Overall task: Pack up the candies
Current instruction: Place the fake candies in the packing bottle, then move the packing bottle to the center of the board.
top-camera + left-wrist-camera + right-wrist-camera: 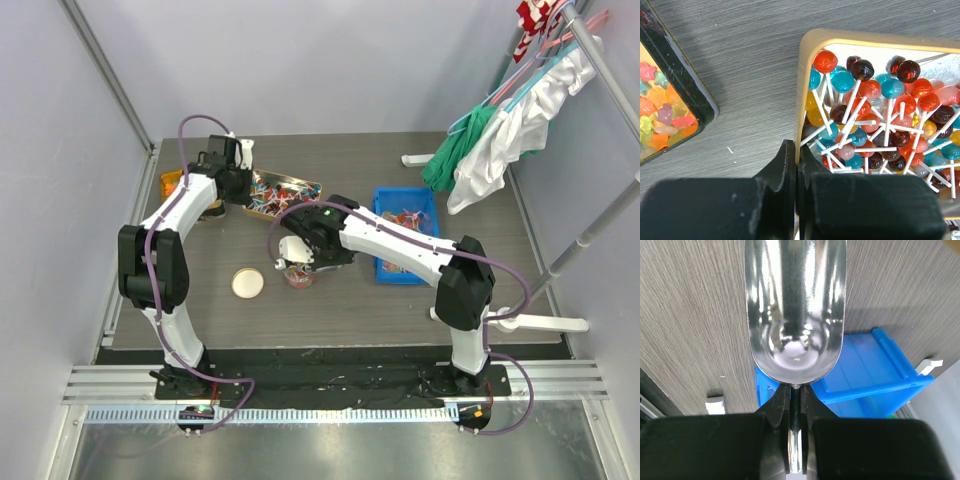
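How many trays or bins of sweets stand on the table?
3: a black-rimmed tray at far left, a tan lollipop tray beside it, and a blue bin on the right. Others may be hidden.

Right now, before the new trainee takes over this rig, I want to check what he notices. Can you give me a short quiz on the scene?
1. True or false: the metal scoop held by the right gripper is full of candies.
2. What is the left gripper clamped on?
A) the rim of the lollipop tin
B) a single lollipop stick
C) the black tray of star gummies
3. Fill in: in the right wrist view, the bin beyond the scoop is coloured ___.

Key: 1 false, the scoop is empty. 2 A. 3 blue.
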`<action>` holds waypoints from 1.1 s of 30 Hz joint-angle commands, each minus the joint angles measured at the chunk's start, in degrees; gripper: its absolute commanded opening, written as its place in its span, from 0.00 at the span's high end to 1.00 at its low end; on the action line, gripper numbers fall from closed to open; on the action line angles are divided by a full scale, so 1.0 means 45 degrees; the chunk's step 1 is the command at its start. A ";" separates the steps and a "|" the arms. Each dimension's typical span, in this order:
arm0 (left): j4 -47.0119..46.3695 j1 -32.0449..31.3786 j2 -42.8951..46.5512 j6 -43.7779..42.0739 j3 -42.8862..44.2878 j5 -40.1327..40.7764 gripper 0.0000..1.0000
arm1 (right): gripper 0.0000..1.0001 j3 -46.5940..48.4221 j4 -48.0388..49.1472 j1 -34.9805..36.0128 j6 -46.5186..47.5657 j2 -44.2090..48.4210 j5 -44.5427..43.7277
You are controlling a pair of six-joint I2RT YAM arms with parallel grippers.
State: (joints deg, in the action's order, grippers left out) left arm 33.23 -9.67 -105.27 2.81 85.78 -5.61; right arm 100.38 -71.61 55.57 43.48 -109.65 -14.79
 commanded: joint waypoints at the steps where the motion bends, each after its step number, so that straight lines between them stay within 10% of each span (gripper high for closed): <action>1: -0.0686 0.0059 0.0191 0.0372 0.0352 -0.0434 1.00 | 0.99 0.0623 -0.0355 0.0112 0.0258 0.0029 -0.0386; 33: -0.0705 0.0098 0.0211 0.0391 0.0372 -0.0590 1.00 | 0.99 0.0078 0.2145 -0.0669 0.0063 -0.0032 0.1073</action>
State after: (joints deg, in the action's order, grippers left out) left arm 33.23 -9.65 -105.27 2.85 85.78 -5.65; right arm 103.57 -61.47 52.71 43.77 -114.26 -16.69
